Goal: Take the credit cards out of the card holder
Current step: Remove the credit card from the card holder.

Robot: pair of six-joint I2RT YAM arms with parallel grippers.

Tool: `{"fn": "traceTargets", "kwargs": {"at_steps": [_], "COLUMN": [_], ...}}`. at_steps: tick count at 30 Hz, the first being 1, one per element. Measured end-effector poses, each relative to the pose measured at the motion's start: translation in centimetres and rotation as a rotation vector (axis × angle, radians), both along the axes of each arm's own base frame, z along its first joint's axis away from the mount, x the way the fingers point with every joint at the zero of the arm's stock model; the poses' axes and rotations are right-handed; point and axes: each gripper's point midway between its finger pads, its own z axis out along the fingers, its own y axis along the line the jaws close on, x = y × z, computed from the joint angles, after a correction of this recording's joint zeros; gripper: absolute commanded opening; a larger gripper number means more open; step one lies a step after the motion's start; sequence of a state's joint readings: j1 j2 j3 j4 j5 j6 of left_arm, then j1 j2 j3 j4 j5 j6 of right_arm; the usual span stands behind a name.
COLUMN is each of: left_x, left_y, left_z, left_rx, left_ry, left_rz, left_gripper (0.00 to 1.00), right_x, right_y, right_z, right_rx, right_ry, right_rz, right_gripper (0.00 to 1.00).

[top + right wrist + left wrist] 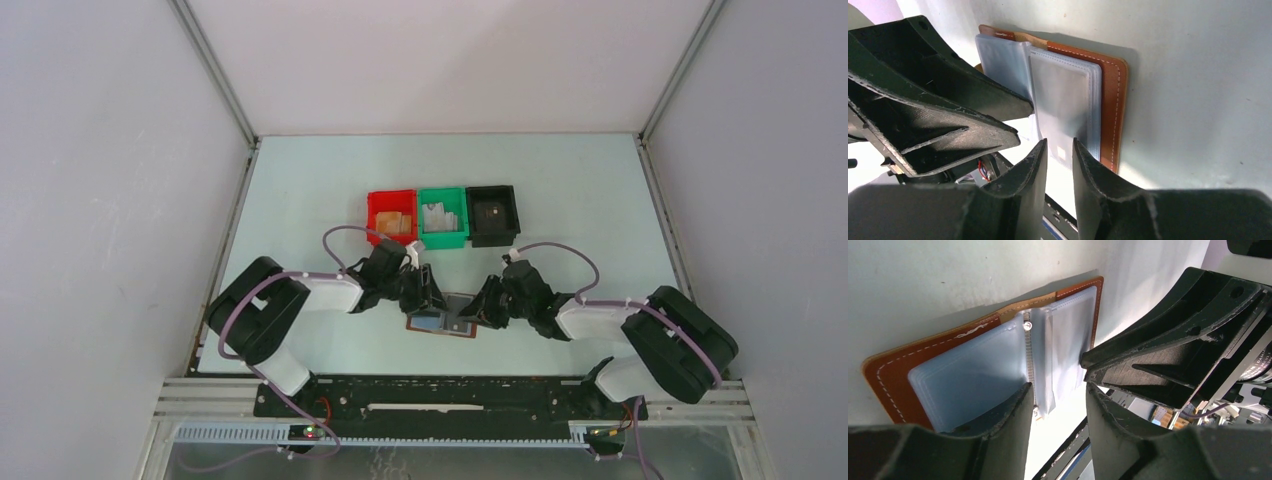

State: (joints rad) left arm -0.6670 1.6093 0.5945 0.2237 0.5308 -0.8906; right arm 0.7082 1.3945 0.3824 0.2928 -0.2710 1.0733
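Note:
The card holder [441, 323] lies open and flat on the table between my two grippers, brown leather outside with blue-grey clear sleeves inside. It shows in the left wrist view [973, 375] and the right wrist view [1068, 95]. No dark card shows apart from the sleeves. My left gripper [428, 296] is open, its jaws [1058, 395] straddling the loose end of the middle sleeve at the spine. My right gripper [483, 305] hovers at the holder's right panel, its jaws [1058, 150] a narrow gap apart with nothing between them.
A red bin [391, 218], a green bin [443, 217] and a black bin [493, 214] stand in a row behind the holder. The two gripper heads are close together over the holder. Grey walls enclose the table.

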Motion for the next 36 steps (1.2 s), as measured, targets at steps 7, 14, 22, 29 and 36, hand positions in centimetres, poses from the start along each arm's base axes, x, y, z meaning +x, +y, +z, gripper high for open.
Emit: {"fn": "traceTargets", "kwargs": {"at_steps": [7,14,22,29,36], "left_x": [0.0,-0.1,-0.1,-0.1,-0.1], "left_y": [0.0,0.0,0.1,0.1,0.1], "left_z": [-0.2,-0.3,-0.4,-0.4,-0.4], "left_rx": [0.001,0.002,0.003,0.004,0.005], "left_ry": [0.006,0.007,0.007,0.002,0.003], "left_rz": [-0.003,-0.003,-0.003,-0.008,-0.008], "left_gripper": [0.46,0.45,0.45,0.45,0.45], "right_x": [0.0,0.7,0.7,0.5,0.3], "right_y": [0.5,-0.6,-1.8,-1.8,-1.4], "right_z": [0.0,0.8,-0.1,-0.8,-0.6], "right_rx": [0.023,-0.016,-0.077,-0.091,-0.086], "right_ry": [0.006,-0.032,-0.019,-0.004,-0.013], "right_rz": [0.013,-0.051,-0.091,-0.086,-0.074], "right_gripper": [0.32,0.33,0.34,0.33,0.34]}}
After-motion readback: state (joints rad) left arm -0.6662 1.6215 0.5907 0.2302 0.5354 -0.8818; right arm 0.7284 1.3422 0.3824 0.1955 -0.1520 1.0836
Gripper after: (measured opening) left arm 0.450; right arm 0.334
